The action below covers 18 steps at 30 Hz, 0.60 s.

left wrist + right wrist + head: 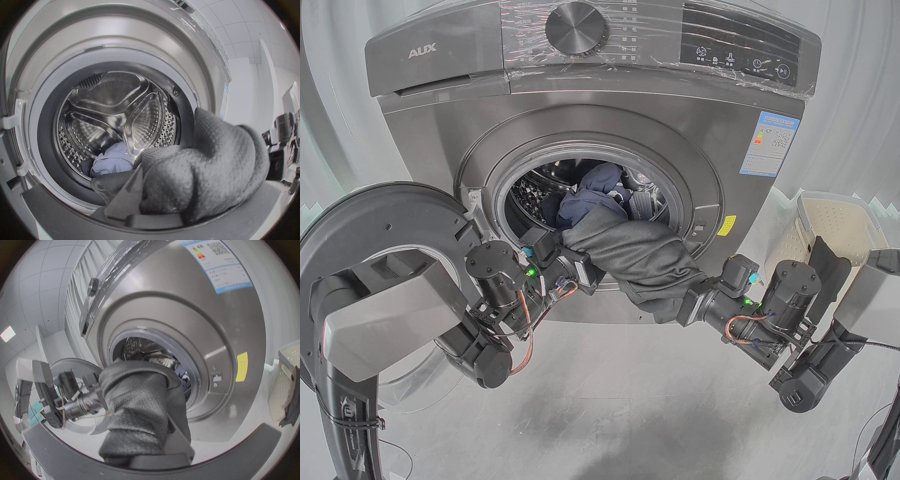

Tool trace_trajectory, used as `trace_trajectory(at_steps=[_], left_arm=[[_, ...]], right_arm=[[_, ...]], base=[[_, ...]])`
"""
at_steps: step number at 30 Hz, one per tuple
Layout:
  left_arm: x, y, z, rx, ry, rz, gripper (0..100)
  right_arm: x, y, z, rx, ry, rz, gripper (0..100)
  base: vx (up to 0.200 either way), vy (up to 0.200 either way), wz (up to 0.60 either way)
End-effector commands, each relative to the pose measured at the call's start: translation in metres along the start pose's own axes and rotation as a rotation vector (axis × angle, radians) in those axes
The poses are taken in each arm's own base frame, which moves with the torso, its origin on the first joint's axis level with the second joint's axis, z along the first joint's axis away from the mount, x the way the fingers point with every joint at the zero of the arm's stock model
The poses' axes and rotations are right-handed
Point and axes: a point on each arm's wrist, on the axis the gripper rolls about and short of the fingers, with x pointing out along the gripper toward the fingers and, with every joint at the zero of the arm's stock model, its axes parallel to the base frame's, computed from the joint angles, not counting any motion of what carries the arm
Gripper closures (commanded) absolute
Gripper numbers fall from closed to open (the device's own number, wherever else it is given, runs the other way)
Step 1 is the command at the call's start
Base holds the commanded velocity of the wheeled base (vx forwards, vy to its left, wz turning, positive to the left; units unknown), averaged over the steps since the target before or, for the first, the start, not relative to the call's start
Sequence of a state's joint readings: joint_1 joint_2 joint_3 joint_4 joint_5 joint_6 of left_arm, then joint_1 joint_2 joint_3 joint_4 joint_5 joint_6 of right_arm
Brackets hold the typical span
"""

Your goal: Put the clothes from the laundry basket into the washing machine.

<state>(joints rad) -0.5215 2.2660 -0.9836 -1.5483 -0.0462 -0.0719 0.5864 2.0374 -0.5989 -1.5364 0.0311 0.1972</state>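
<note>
The left claw [589, 270] pinches the grey garment [637, 250] at its 8 o'clock — the right claw [682, 307] at 5. It overhangs the washing machine [687, 156] mouth.

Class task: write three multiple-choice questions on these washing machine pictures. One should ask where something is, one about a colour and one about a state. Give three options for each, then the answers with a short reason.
1. Where is the grey garment?
A. in the basket
B. hanging out of the drum opening
C. flat on the floor

2. What colour are the clothes deeper in the drum?
A. red
B. yellow
C. blue

3. The round door is:
A. swung open
B. shut
C. taken off

Answers:
1 B, it drapes over the opening's lower rim.
2 C, blue folds show behind the grey one.
3 A, it stands hinged aside, leaving the drum in plain sight.
</note>
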Motion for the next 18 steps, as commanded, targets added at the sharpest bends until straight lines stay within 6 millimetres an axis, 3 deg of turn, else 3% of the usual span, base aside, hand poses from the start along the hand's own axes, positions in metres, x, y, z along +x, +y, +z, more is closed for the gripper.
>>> trace_trajectory(at_steps=[1, 7, 8, 14, 18], left_arm=[[-0.01, -0.008, 0.02, -0.008, -0.017, -0.019, 100], [-0.017, -0.008, 0.017, -0.012, 0.013, -0.02, 100], [-0.017, -0.008, 0.017, -0.012, 0.013, -0.02, 100], [-0.028, -0.01, 0.018, -0.016, 0.041, -0.027, 100], [-0.051, -0.018, 0.03, -0.037, 0.076, -0.046, 100]], right_arm=[[0.003, -0.003, -0.022, 0.001, 0.065, -0.008, 100], [0.004, -0.001, -0.02, -0.002, 0.055, 0.002, 100], [0.004, -0.001, -0.02, -0.002, 0.055, 0.002, 0], [-0.002, 0.006, -0.015, -0.013, 0.055, 0.028, 0], [-0.023, 0.011, -0.02, -0.045, 0.121, 0.065, 0]], base=[[0.0, 0.0, 0.0], [0.0, 0.0, 0.0], [0.0, 0.0, 0.0], [0.0, 0.0, 0.0], [0.0, 0.0, 0.0]])
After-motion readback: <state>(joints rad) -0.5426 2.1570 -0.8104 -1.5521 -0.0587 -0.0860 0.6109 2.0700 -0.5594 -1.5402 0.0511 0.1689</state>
